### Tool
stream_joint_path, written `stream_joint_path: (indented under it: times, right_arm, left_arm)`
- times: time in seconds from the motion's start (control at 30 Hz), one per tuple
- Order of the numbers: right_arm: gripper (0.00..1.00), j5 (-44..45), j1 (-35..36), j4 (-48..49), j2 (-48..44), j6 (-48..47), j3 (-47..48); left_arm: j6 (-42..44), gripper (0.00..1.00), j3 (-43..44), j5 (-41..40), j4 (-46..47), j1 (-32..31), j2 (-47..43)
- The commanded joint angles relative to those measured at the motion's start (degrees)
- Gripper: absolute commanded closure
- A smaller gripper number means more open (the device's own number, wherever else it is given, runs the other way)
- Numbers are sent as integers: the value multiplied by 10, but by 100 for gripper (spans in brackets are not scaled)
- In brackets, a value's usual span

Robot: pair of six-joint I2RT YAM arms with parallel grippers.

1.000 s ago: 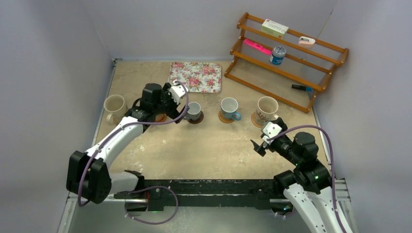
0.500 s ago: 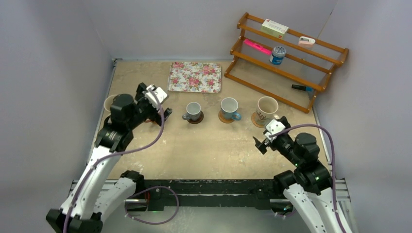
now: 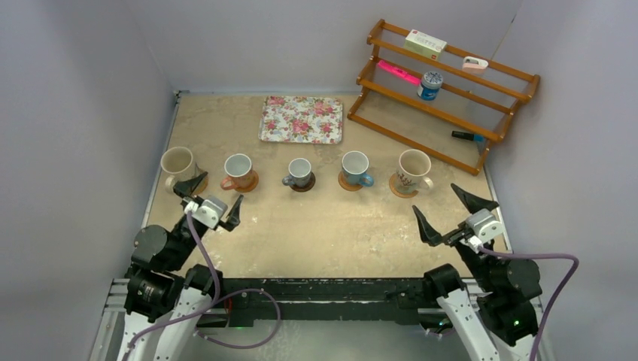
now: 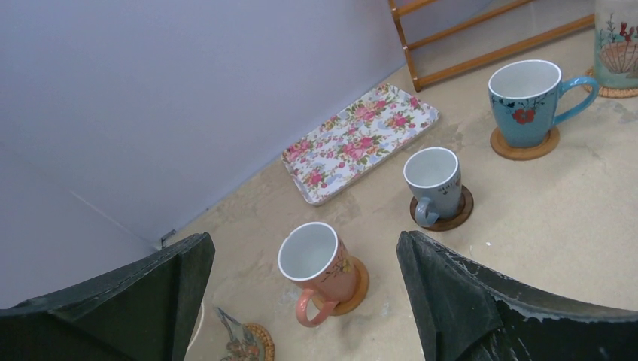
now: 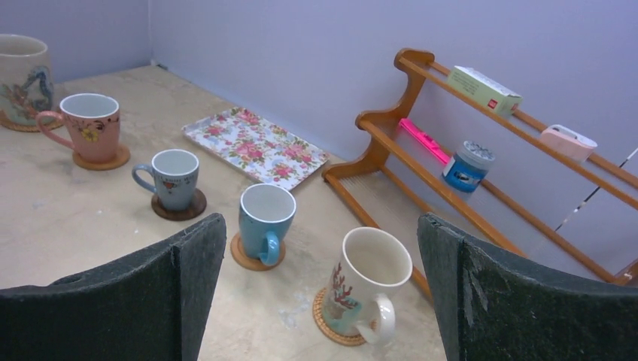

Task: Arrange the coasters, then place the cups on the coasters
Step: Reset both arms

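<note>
The left gripper [image 3: 213, 197] gapes wide, holding nothing. Just beyond its fingertips the reddish-orange mug [image 3: 238, 168] stands on a tan coaster [image 3: 250, 183], with a cream mug [image 3: 177, 164] off to the gripper's left. The right gripper [image 3: 435, 200] is likewise spread and empty. Ahead of it the other cream mug [image 3: 413, 168] sits on a woven coaster [image 3: 396, 189] — further to its left are the light blue mug [image 3: 354, 165] and small grey-blue mug [image 3: 299, 171], each on its own coaster

Pink floral tray [image 3: 301, 119], light blue mug [image 3: 354, 166], dark brown coaster [image 5: 180, 214]

Five cups [image 3: 300, 170] in row on coasters [image 3: 345, 183], tray [image 3: 302, 119] behind
</note>
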Motion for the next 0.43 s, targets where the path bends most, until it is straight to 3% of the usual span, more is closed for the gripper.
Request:
stream_joint_path:
  times: [0.0, 0.4]
  right_arm:
    - [1, -13, -1, 20, -4, 50, -7]
    - [1, 22, 0, 26, -4, 59, -21]
  left_arm:
    - [-4, 0, -14, 4, 1, 7, -22]
    - [22, 0, -12, 88, -44, 18, -10]
